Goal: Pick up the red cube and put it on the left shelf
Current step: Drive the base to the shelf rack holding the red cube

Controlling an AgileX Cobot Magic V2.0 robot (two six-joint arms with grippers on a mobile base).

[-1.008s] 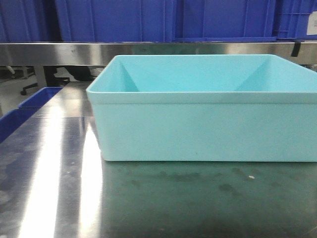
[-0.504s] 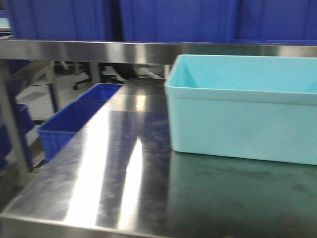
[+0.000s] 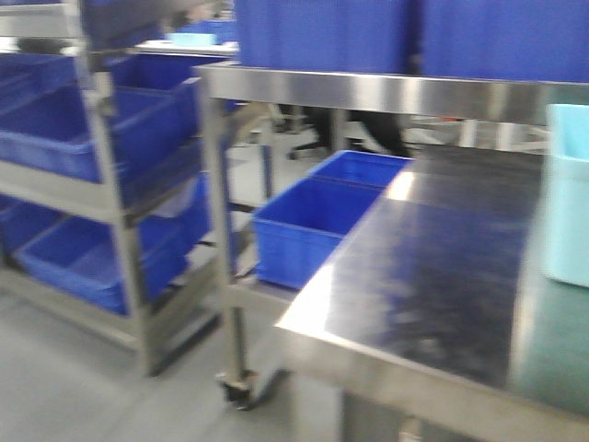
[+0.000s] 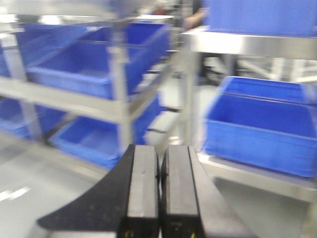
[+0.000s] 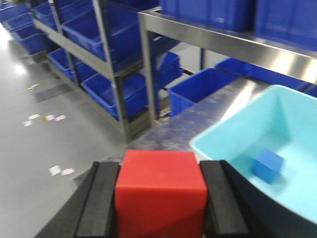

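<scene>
R hand (image 5: 161,198) clamps red cube (image 5: 161,186) between its fingers (image 5: 101,198); the cube fills the gap. L hand (image 4: 159,188) is closed, pads touching, nothing held. Left shelf (image 5: 89,54), w/ blue crates (image 5: 94,32), stands beyond the cube, well apart. Teal tub (image 5: 292,124) sits on worktop (image 5: 208,111), to the cube's right, w/ a blue cube (image 5: 267,166) inside.

- Left gripper (image 4: 159,151): two flat, black rectangular pads (image 4: 143,183), each with a thin groove running down its length — tiny yellowish marks show at their lower ends.
- Behind the pads, its body is matte charcoal with a grainy surface, flaring outward in a curved wing.
- Right gripper (image 5: 161,166): two black, block-shaped fingers (image 5: 104,198), each split by a lengthwise seam — dark sloping shoulders widen behind them.
</scene>
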